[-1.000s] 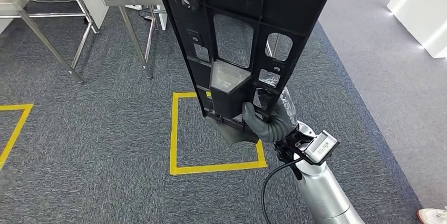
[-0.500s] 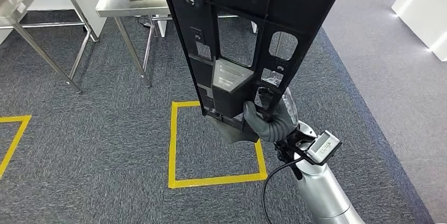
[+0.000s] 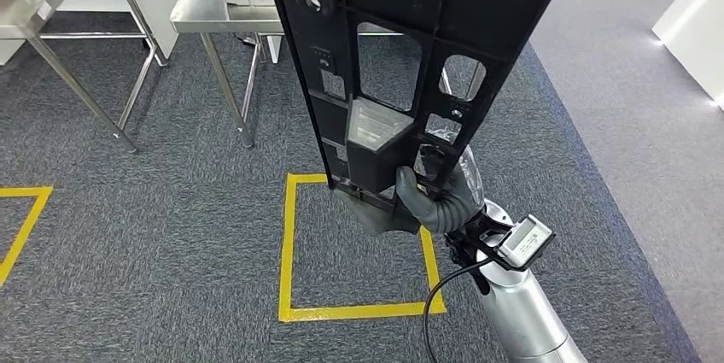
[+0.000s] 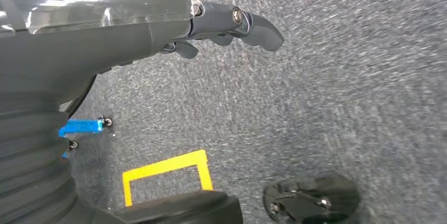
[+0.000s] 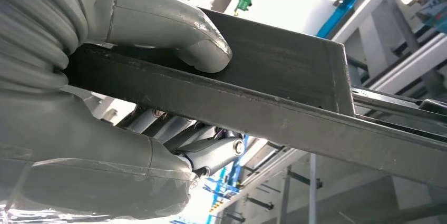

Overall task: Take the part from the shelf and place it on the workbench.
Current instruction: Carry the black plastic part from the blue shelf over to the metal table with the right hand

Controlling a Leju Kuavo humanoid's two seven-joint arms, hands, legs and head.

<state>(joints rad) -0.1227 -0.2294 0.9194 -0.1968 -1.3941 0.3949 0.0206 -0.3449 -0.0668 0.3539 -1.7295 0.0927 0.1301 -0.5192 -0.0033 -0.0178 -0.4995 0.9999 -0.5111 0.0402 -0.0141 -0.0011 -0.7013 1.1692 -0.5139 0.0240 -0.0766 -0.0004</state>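
As the view shifted toward the steel table [image 3: 205, 4] ahead, the right robot hand [image 3: 427, 196] kept gripping the long black plastic panel [image 3: 401, 55] upright.

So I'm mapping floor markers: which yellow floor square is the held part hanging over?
The complete yellow square at centre, beneath the black part gripped by the right hand; the other is cut off at left.

Grey carpet floor [image 3: 171, 209] marked with a yellow tape square [image 3: 286, 248], another tape corner [image 3: 26, 209] at far left. Steel worktop [image 3: 205, 4] standing beyond, a second one [image 3: 51, 4] left.
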